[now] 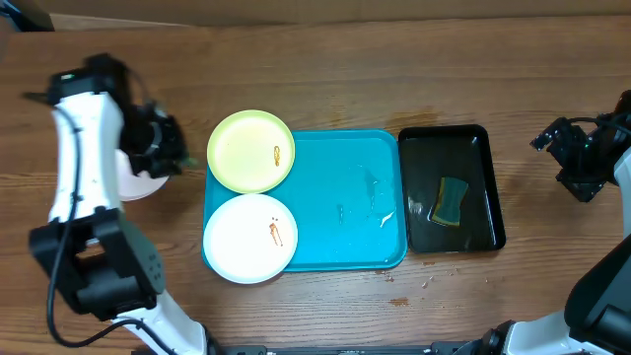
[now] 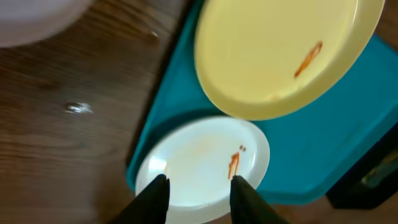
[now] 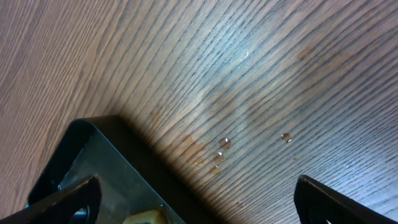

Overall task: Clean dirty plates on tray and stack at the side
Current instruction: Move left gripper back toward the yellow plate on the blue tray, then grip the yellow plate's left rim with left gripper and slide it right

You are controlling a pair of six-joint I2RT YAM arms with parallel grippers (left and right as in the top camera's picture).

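We see a wood-grained table (image 1: 394, 59) carrying the tray (image 1: 345, 212), a glossy cyan plastic rectangle with rounded corners and a raised rim, its bare floor streaked with a wet sheen. Two of the plates sit at its left end. The pale yellow-green plate (image 1: 250, 150) is on the far corner and the white plate (image 1: 250, 238) is on the near one. Both are round, flat and smooth, each has a small orange-brown smear, and each overhangs the tray's edge. Their rims meet or nearly meet, and we cannot tell whether one overlaps the other. A third white plate (image 1: 138, 185) rests on the table left of the tray. The left arm covers most of it, and in the left wrist view it is cut off to a blurred pale arc. The left gripper (image 1: 173, 148) hangs above that area with its dark fingers (image 2: 155, 193) slightly parted and nothing between them. Just right of the blue tray lies a smaller black tray (image 1: 490, 187), shiny with liquid, holding a sponge (image 1: 452, 200) that is yellow with a dark green face. The right gripper (image 1: 552, 138) is well off to the right with its jaws spread wide and empty. Its camera shows only a corner of the black tray and a few water droplets (image 3: 224, 143) on the grain.
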